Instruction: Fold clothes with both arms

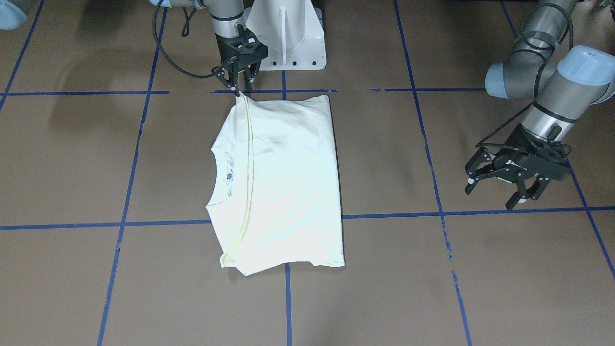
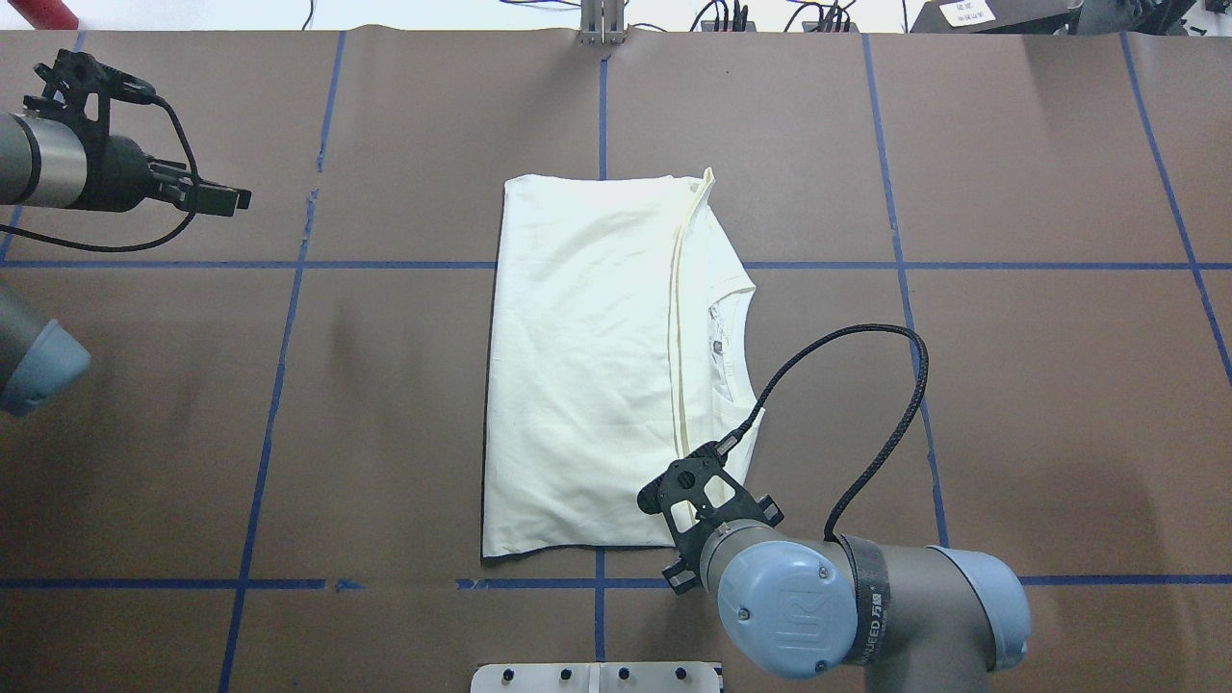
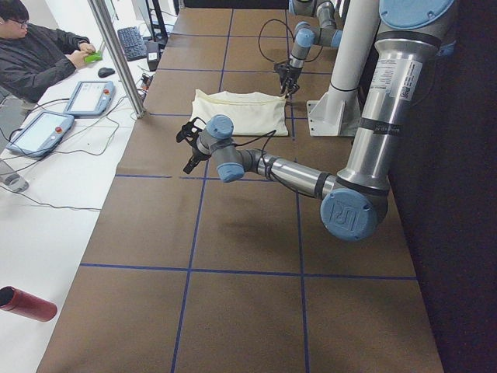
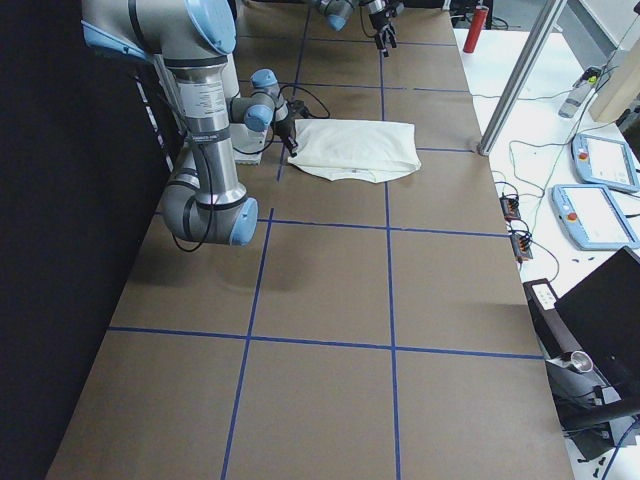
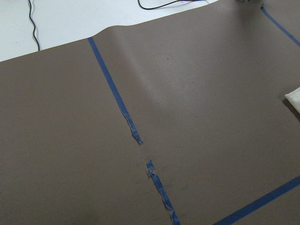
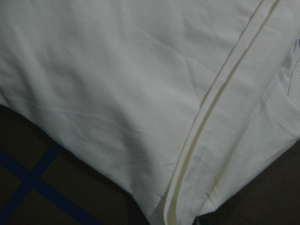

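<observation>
Brown table (image 1: 72, 158), blue tape grid (image 1: 144, 223) | right gripper (image 1: 241, 89) opening at T-shirt (image 1: 288, 192) | left gripper (image 1: 490, 196) spread

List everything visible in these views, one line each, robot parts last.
T-shirt: one, cream-white, folded, at the table's centre.
table: one, brown.
tape lines: several, blue, in a grid on the table.
pedestal base: one, white, behind the T-shirt.
person: one, in a dark top, seated at the white side desk.
tablets: two, grey-rimmed, on that desk.
cylinder: one, red, at the desk's end.
right gripper: one, black, opening at the T-shirt's corner.
left gripper: one, black, open, above bare table.
</observation>
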You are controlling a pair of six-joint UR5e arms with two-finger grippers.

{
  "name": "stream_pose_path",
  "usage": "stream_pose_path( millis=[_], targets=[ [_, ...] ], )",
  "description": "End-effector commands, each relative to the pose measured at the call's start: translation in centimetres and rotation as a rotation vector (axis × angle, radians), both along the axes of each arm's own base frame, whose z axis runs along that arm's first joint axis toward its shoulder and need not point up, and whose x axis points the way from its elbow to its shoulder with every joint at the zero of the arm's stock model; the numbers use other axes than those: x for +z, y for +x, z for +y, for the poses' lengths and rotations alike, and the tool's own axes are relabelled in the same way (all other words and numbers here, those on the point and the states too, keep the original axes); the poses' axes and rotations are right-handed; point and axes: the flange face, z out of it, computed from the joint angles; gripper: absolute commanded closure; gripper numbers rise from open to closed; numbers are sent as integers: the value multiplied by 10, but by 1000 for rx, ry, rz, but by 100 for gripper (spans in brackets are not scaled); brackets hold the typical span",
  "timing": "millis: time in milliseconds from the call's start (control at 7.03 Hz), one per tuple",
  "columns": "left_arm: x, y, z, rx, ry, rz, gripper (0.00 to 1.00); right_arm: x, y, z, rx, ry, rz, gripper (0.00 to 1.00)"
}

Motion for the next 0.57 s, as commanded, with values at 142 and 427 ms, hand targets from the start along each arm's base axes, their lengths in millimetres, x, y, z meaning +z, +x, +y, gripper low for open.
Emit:
stream_pose_path(
  millis=[142,427],
  targets=[
    [2,-1,1,0,1,1,0,10,-3,0,-6,-9,22,40],
    [4,-1,1,0,-2,0,0,16,-2,1,-6,-11,32,63]
  ],
)
